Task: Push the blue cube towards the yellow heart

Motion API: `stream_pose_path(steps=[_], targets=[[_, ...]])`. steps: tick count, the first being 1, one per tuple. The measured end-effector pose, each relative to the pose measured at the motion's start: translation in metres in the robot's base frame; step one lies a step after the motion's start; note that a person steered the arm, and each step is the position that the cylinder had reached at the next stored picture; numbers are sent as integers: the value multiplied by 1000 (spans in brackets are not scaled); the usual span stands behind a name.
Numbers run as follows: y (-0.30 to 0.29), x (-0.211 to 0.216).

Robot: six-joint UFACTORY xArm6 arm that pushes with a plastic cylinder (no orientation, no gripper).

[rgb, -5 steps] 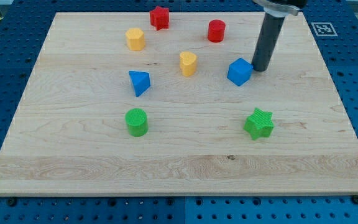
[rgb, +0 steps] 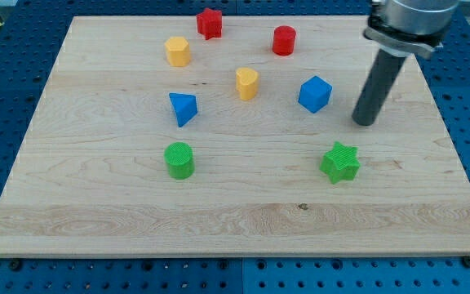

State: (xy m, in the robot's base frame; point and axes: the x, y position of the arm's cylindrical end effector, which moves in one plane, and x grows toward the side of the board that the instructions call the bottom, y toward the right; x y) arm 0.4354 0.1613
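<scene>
The blue cube (rgb: 315,94) sits right of the board's centre. The yellow heart (rgb: 246,83) stands to its left, a short gap between them. My tip (rgb: 365,122) is on the board to the right of the blue cube and a little below it, clearly apart from it. The tip also stands above and to the right of the green star (rgb: 340,162).
A blue triangular block (rgb: 183,108), a green cylinder (rgb: 179,160), a yellow hexagonal block (rgb: 177,51), a red star-like block (rgb: 210,23) and a red cylinder (rgb: 284,40) lie on the wooden board (rgb: 96,204). Blue pegboard surrounds the board.
My tip has moved away from the blue cube, to the right and downward. The blue cube and the other blocks have not moved.
</scene>
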Motion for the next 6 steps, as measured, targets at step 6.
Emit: stream_pose_path(steps=[6], targets=[[-7, -49]])
